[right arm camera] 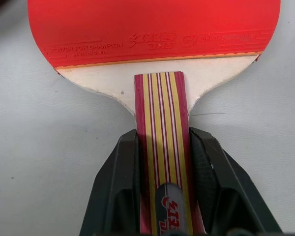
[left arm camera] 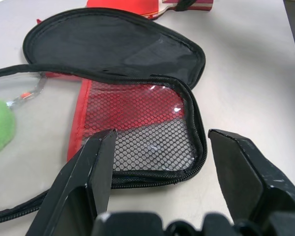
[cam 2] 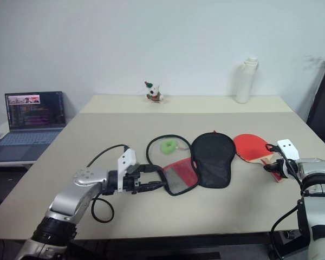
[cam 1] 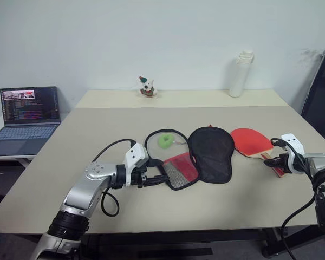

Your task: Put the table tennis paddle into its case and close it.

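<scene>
Left gripper (cam 1: pixel 151 180) sits lowest in the left eye view, lower left of centre, fingers (left arm camera: pixel 91 169) apart and straddling the near corner of the case (cam 1: pixel 197 157) without pinching it; my read is it's staged to pin or steady the open pouch so it won't slide when something gets pushed in. Case lies unzipped and splayed at frame centre on the worktop (cam 1: pixel 70 162): black half folded out flat to the right, red-mesh half to the left with the zipper rim looping round a small green ring-like thing (cam 1: pixel 165 141), mouth wide so the blade has a clear entry. Right gripper (right arm camera: pixel 160 162) at the right edge is clamped on the handle of the table tennis paddle (cam 1: pixel 251 142), fingers flush against both sides of the striped wood in the wrist view. Gripping the handle end leaves the red blade free to lead into the pouch. Paddle lies on the worktop just right of the black half, blade edge close to it, not yet lifted by the look of it. Insertion and zipping both still outstanding, I'd say. Laptop (cam 1: pixel 27 116), white bottle (cam 1: pixel 241 73) and small figurine (cam 1: pixel 147 86) at the frame edges, well apart from the action
</scene>
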Tool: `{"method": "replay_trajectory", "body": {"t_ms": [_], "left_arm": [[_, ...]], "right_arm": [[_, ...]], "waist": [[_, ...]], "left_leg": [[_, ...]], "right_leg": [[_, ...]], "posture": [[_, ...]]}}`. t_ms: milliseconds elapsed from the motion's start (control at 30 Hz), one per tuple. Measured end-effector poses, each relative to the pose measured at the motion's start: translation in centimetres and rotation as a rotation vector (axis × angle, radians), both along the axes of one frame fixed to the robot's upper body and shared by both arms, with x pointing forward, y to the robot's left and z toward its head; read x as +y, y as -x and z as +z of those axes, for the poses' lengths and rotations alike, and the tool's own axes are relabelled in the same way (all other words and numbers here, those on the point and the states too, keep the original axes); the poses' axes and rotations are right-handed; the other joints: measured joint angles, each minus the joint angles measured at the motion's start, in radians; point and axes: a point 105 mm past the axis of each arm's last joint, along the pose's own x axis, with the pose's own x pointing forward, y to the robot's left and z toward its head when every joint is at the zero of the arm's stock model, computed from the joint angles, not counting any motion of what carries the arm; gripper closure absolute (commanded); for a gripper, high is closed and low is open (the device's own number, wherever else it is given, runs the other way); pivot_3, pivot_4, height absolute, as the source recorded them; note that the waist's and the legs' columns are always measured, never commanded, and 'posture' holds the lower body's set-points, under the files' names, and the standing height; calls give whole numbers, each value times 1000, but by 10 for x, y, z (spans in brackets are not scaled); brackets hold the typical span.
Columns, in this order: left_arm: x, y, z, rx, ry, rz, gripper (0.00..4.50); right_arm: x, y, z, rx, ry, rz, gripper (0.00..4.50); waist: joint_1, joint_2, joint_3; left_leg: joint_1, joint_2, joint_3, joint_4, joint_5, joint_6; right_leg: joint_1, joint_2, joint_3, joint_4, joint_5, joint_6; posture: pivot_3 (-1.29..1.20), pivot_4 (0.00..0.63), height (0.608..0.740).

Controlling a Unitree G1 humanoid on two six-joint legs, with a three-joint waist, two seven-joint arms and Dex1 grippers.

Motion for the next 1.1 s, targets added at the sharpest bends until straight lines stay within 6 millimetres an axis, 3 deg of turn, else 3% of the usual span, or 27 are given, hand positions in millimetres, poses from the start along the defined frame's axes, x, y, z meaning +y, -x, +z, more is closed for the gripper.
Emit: {"method": "replay_trajectory", "body": {"t_ms": [267, 633, 900, 1100], "left_arm": [[-2, 0, 0, 2, 8, -5, 1251], [-8, 3, -3, 2, 19, -38, 1251], [-6, 0, -11, 10, 22, -43, 1251], [-4, 0, -13, 4, 23, -46, 1251]], "right_arm": [[-1, 11, 1, 22, -73, -69, 3422], [24, 71, -7, 25, -86, -202, 3428], [25, 76, -9, -13, -69, -298, 3428], [18, 80, -11, -20, -50, -328, 1510]], "waist": [[9, 0, 0], [30, 1, 0], [32, 1, 0], [32, 1, -1]], "left_leg": [[-2, 0, -2, 0, 0, 0], [-3, -1, -4, 0, 0, 0], [-3, -1, -3, 1, 0, 0], [-3, -2, -3, 1, 0, 0]], "right_leg": [[0, -1, -2, 0, 0, 0], [-1, -1, -3, 0, -3, 4], [-1, -1, -3, -1, -3, 5], [0, -2, -3, -1, -3, 5]], "posture": [[0, 150, 740], [0, 150, 740], [0, 150, 740], [0, 150, 740]]}}
